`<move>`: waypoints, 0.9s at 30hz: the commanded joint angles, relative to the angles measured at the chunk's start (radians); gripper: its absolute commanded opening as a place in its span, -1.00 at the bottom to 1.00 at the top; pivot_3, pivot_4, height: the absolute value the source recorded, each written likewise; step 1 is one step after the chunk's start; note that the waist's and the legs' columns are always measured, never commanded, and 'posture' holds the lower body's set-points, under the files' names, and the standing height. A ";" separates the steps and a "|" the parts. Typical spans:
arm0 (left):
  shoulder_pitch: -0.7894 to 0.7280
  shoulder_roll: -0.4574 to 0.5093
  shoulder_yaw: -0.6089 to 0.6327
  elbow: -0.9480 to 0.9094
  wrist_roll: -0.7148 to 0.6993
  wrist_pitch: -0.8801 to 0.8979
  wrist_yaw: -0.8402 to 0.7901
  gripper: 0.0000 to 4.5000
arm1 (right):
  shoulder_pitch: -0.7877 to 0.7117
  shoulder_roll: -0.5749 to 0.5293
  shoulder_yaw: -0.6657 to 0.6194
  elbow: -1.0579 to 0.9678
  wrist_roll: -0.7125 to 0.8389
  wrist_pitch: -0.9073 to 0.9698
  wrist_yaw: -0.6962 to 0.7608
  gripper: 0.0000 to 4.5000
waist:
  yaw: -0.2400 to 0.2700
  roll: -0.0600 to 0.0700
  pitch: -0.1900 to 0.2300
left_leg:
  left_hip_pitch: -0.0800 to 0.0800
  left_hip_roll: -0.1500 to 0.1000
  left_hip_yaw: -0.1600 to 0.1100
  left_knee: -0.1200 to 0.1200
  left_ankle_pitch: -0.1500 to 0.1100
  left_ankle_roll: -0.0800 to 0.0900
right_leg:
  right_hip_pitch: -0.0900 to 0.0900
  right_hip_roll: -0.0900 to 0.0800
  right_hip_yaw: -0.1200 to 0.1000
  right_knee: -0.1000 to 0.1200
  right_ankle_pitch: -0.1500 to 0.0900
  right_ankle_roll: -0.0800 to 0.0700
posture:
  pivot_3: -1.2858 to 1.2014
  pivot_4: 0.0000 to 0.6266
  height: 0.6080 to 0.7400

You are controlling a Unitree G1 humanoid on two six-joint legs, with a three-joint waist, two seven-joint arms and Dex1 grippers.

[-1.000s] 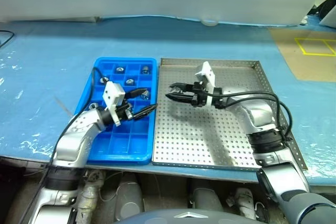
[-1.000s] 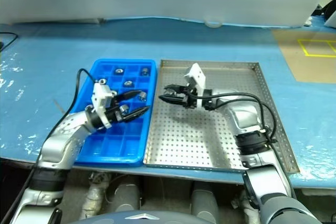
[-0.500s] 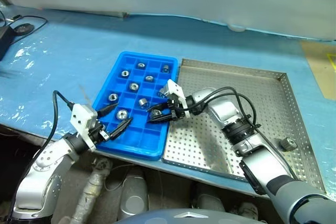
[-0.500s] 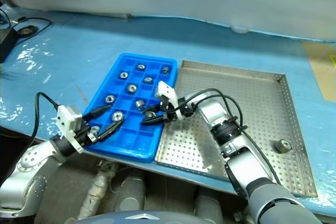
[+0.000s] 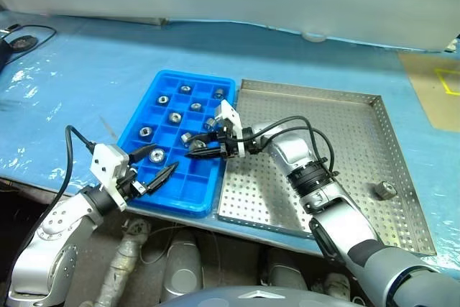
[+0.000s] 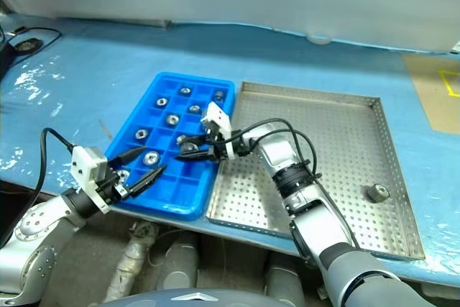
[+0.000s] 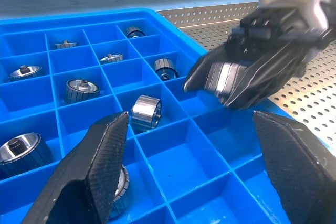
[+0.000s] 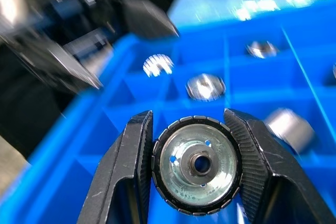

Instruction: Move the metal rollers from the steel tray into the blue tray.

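My right gripper (image 5: pixel 195 150) is shut on a metal roller (image 8: pixel 197 165), its toothed rim pinched between the two fingers. It hangs over the right-hand compartments of the blue tray (image 5: pixel 192 75), just above the grid. Several metal rollers (image 5: pixel 175 116) lie in the tray's compartments. One more roller (image 5: pixel 384 190) rests near the right rim of the steel tray (image 5: pixel 338 156). My left gripper (image 5: pixel 154 165) stands open and empty at the blue tray's near left corner, pointing across it toward the right gripper (image 7: pixel 226 80).
The two trays sit side by side on a blue table cover, close to the table's near edge. A black cable and a dark object (image 5: pixel 14 37) lie at the far left. A brown board with yellow tape (image 5: pixel 438 84) lies at the far right.
The view has swung left. My right gripper carried its roller from above the steel tray to above the blue tray. The left gripper drew back to the tray's near left corner.
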 commanded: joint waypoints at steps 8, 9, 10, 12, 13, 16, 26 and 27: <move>0.013 0.004 0.039 -0.011 -0.033 -0.027 -0.009 0.77 | -0.003 -0.010 0.120 -0.028 -0.126 -0.116 -0.012 -0.23 | 0.041 0.000 0.000 | -0.006 -0.001 0.000 0.000 0.000 -0.002 | -0.005 0.000 0.000 -0.001 0.002 -0.005 | 0.46 -0.52 1.00; 0.022 0.004 0.044 -0.012 -0.034 -0.031 -0.009 0.77 | -0.004 -0.009 0.127 -0.024 -0.135 -0.126 -0.011 -0.23 | 0.046 0.000 0.000 | -0.007 -0.001 0.000 0.000 0.000 -0.002 | -0.006 0.000 0.000 -0.001 0.002 -0.005 | 0.46 -0.52 1.00; 0.030 0.003 0.048 -0.013 -0.035 -0.033 -0.008 0.77 | -0.004 -0.008 0.134 -0.021 -0.144 -0.138 -0.010 -0.23 | 0.049 0.000 0.000 | -0.007 -0.001 0.000 0.000 0.000 -0.002 | -0.006 0.000 0.000 -0.001 0.002 -0.005 | 0.46 -0.52 1.00; 0.045 0.003 0.058 -0.020 -0.040 -0.034 -0.005 0.77 | -0.002 -0.004 0.143 -0.019 -0.151 -0.148 -0.004 -0.23 | 0.049 0.000 0.000 | -0.007 -0.001 0.000 0.000 0.000 -0.002 | -0.006 0.000 0.000 -0.001 0.002 -0.005 | 0.47 -0.52 1.00; 0.054 0.003 0.064 -0.025 -0.042 -0.035 -0.004 0.77 | 0.002 -0.002 0.149 -0.026 -0.149 -0.147 0.004 -0.23 | 0.050 0.000 0.000 | -0.007 -0.001 0.000 0.000 0.000 -0.002 | -0.006 0.000 0.000 -0.001 0.002 -0.005 | 0.47 -0.52 1.00; 0.075 0.004 0.082 -0.034 -0.047 -0.034 -0.002 0.77 | 0.013 0.001 0.169 -0.051 -0.147 -0.145 0.025 -0.23 | 0.050 0.000 0.000 | -0.007 -0.001 0.000 0.000 0.000 -0.002 | -0.006 0.000 0.001 0.000 0.002 -0.004 | 0.48 -0.52 1.00; 0.094 0.013 0.092 -0.037 -0.057 -0.030 -0.010 0.77 | 0.043 0.019 0.196 -0.116 -0.141 -0.119 0.020 -0.23 | 0.055 0.000 0.000 | -0.007 -0.001 0.000 0.001 0.000 -0.002 | -0.006 0.000 0.001 0.000 0.002 -0.004 | 0.46 -0.52 1.00; 0.091 0.013 0.089 -0.034 -0.057 -0.030 -0.011 0.77 | 0.044 0.019 0.196 -0.117 -0.143 -0.117 0.017 -0.23 | 0.055 0.000 0.000 | -0.007 -0.001 0.000 0.001 0.000 -0.002 | -0.006 0.000 0.001 0.000 0.002 -0.004 | 0.46 -0.52 1.00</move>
